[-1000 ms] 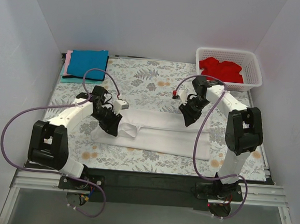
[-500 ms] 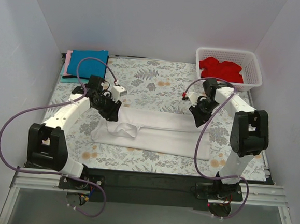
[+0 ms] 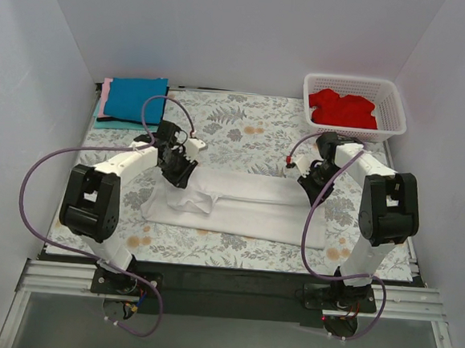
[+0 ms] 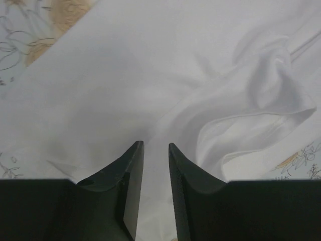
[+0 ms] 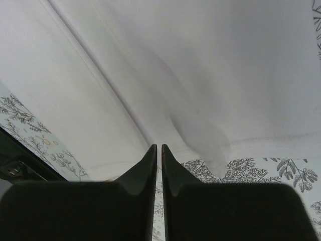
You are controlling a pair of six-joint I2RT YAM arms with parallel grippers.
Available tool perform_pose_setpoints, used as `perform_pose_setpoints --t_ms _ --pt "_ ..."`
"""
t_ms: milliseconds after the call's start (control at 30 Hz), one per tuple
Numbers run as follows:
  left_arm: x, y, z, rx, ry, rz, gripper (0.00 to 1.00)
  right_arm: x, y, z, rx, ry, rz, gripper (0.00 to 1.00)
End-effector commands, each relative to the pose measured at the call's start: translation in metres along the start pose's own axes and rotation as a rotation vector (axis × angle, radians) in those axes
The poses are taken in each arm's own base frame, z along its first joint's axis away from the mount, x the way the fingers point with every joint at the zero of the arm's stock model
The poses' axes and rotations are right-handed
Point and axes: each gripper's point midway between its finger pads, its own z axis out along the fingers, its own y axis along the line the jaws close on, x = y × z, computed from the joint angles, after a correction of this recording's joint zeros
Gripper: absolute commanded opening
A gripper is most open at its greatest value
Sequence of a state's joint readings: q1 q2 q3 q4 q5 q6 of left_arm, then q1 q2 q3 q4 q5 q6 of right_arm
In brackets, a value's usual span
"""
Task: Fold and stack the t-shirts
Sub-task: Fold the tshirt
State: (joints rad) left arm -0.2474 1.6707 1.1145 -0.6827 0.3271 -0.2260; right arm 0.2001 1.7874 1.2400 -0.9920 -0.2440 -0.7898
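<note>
A white t-shirt (image 3: 246,207) lies folded into a long band across the middle of the table, with a rumpled sleeve at its left end. My left gripper (image 3: 178,171) hovers over its far left end, jaws a little apart and empty; its wrist view shows the gripper (image 4: 155,145) just above the white cloth (image 4: 125,75). My right gripper (image 3: 308,186) is at the shirt's far right edge; its wrist view shows the gripper (image 5: 159,147) shut over the hem (image 5: 200,75), with nothing seen between the jaws. A blue t-shirt (image 3: 136,98) lies folded on a pink one (image 3: 103,103) at the far left. A red t-shirt (image 3: 342,108) lies in the basket.
The white lattice basket (image 3: 350,133) stands at the far right corner. The floral table cloth (image 3: 244,130) covers the table. White walls close in the left, back and right sides. Purple cables loop off both arms.
Both grippers have moved over the white t-shirt, the left one moving toward the far side of the table, the right one outward to the right. The shirt lies still.
</note>
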Motion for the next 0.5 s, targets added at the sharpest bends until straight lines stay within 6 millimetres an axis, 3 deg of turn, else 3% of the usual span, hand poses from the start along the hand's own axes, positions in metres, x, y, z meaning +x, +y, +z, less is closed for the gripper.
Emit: perform_pose_setpoints --t_ms 0,233,333,467 --pt "-0.001 -0.026 0.0 0.003 0.002 0.142 0.25 0.0 -0.002 -0.005 0.022 -0.017 -0.017 0.12" --pt "0.024 -0.095 0.006 0.168 0.072 0.288 0.23 -0.004 -0.007 -0.01 0.039 -0.021 -0.022 0.12" --pt "0.02 -0.107 -0.005 0.183 0.032 0.343 0.23 -0.005 -0.007 -0.012 0.045 -0.023 -0.025 0.12" --pt "0.014 -0.104 -0.016 0.146 0.003 0.382 0.23 -0.004 -0.006 -0.013 0.043 -0.025 -0.027 0.11"
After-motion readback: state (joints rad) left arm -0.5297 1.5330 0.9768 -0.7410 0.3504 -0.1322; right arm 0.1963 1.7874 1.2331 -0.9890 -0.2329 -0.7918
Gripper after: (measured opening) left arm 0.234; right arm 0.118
